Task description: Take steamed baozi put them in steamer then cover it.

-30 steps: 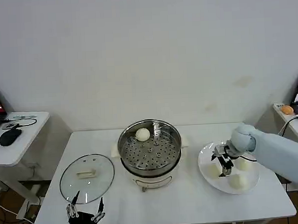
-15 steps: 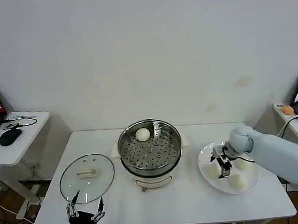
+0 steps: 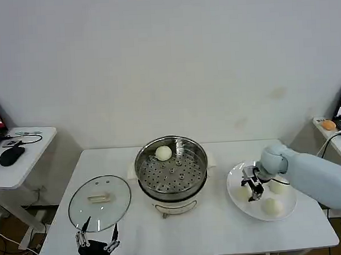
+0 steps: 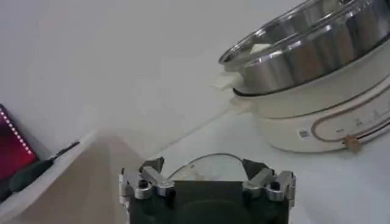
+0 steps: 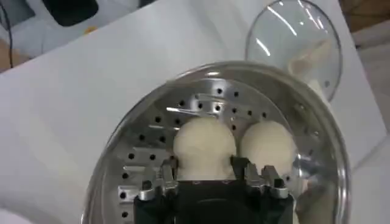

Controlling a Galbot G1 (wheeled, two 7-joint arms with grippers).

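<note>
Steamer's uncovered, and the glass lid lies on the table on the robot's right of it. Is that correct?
Not quite. The steamer is uncovered, but the glass lid lies on the table on the robot's left of it, not its right. The head view shows this.

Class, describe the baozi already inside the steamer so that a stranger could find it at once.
Find the white table and the shiny steel steamer at its middle. On the perforated tray inside, near the far rim, sits one cream-white baozi. Unlike it, the other buns lie on the flat white plate to the robot's right.
</note>
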